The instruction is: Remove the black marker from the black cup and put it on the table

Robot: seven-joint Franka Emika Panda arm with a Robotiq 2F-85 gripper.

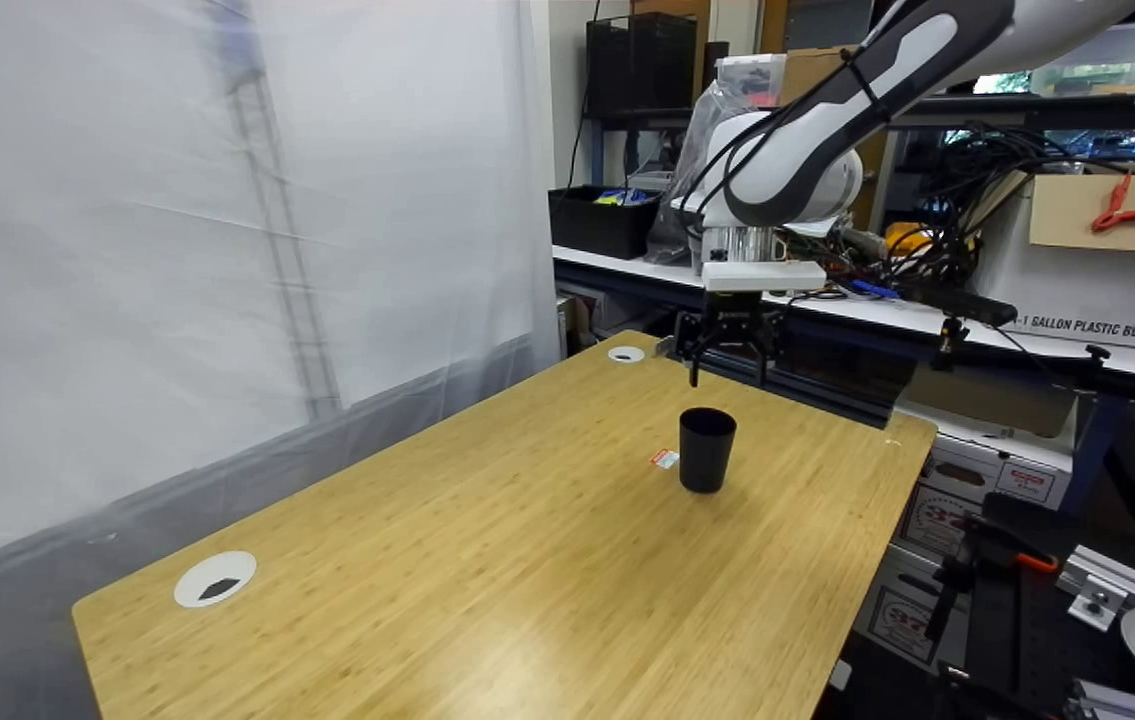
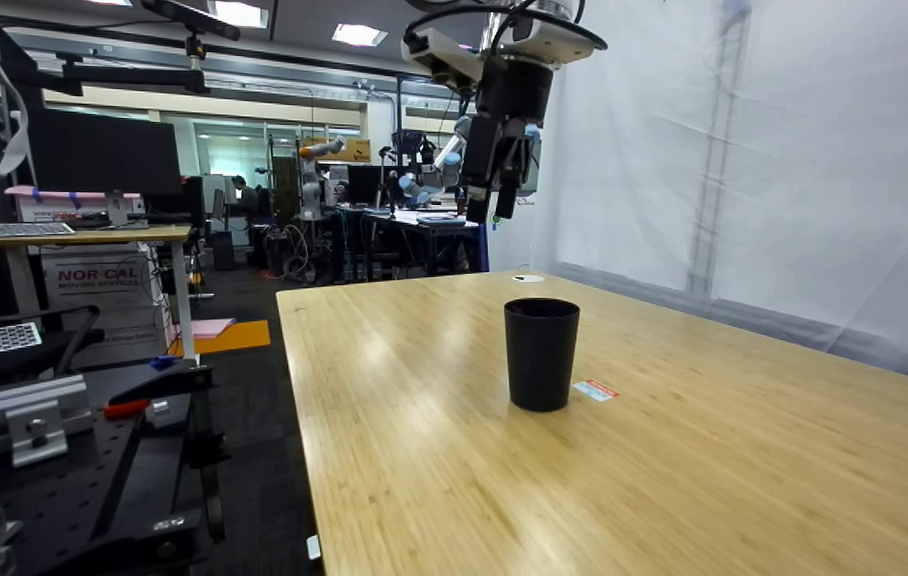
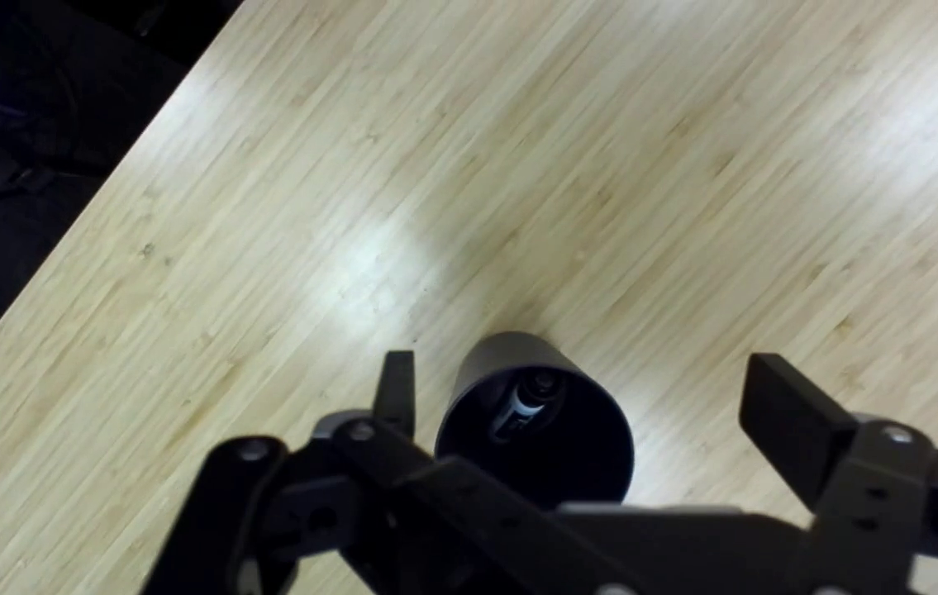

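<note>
A black cup stands upright on the wooden table; it also shows in an exterior view and in the wrist view. The black marker, with a whitish band, leans inside the cup in the wrist view. It is hidden by the cup wall in both exterior views. My gripper is open and empty above the cup, its fingers apart on either side of the cup's mouth in the wrist view. In both exterior views the gripper hangs well above the cup, touching nothing.
A small red and white sticker lies on the table beside the cup. White round cable grommets sit in the table. A white curtain runs along one table side. A loaded shelf stands behind the table.
</note>
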